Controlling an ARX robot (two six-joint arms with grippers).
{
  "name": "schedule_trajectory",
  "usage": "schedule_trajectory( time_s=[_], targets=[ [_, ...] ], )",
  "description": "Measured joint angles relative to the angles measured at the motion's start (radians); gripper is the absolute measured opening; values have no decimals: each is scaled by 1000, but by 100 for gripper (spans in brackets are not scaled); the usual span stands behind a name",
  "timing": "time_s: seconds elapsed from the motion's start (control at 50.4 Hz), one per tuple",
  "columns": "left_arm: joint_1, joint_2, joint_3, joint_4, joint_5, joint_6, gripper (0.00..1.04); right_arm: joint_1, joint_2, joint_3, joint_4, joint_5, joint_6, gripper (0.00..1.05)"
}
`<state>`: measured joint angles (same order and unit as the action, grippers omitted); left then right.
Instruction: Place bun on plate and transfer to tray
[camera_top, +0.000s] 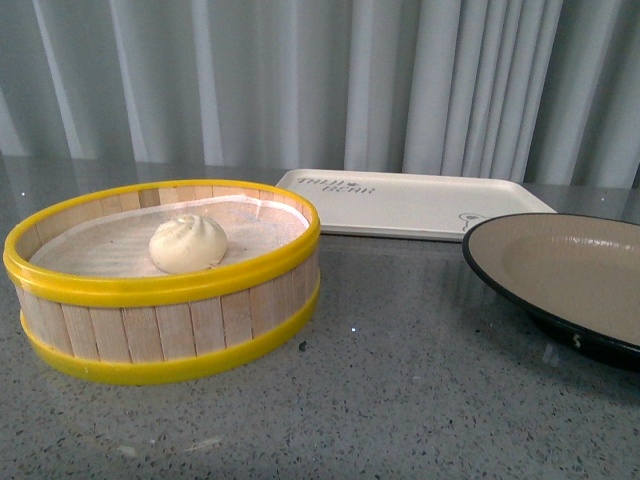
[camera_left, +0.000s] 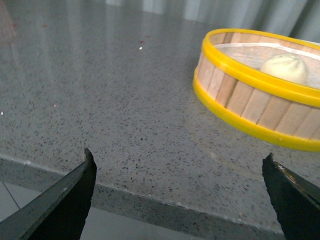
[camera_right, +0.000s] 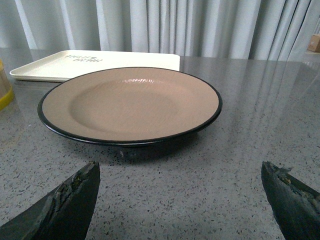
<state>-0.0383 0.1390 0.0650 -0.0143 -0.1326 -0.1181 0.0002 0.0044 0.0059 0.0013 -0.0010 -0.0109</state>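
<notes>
The off-white bun (camera_top: 188, 242) sits on white paper inside a yellow-rimmed wooden steamer basket (camera_top: 170, 325) at the left; the left wrist view shows the bun (camera_left: 286, 67) over the basket's rim. At the right lies the beige, black-rimmed plate (camera_top: 545, 306), empty, also in the right wrist view as the plate (camera_right: 131, 102). Behind it lies the cream tray (camera_top: 410, 205) with dark lettering. My left gripper (camera_left: 179, 162) is open over the counter's front edge, short of the basket. My right gripper (camera_right: 180, 170) is open just in front of the plate. Neither arm shows in the front view.
Everything stands on a grey speckled counter (camera_top: 400, 400). Its front edge (camera_left: 150, 197) runs just under the left gripper. Pale curtains (camera_top: 330, 80) hang behind. The steamer basket's yellow edge (camera_right: 4, 90) shows beside the plate in the right wrist view.
</notes>
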Motion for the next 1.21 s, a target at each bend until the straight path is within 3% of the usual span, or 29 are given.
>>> schedule_trajectory(
  time_s=[0.119,0.238,0.317,0.416,0.535,0.714,0.972,1.209],
  targets=[
    [58,234,79,246,153,-31,98,0,0,0,0,0,0,96],
    [158,496,193,502,408,-26,98,0,-1,0,0,0,0,96],
    [185,675,257,622,512,-11,98,0,-1,0,0,0,0,96],
    [194,896,369,643,661,62,98,0,-1,0,0,0,0,96],
    [194,1102,546,542,763,137,98,0,-1,0,0,0,0,96],
    [132,1196,782,275,740,193,98,0,-1,0,0,0,0,96],
    [18,1333,1021,-42,527,226,98,0,-1,0,0,0,0,96],
    [-22,1363,1106,-138,502,183,98,0,-1,0,0,0,0,96]
  ],
)
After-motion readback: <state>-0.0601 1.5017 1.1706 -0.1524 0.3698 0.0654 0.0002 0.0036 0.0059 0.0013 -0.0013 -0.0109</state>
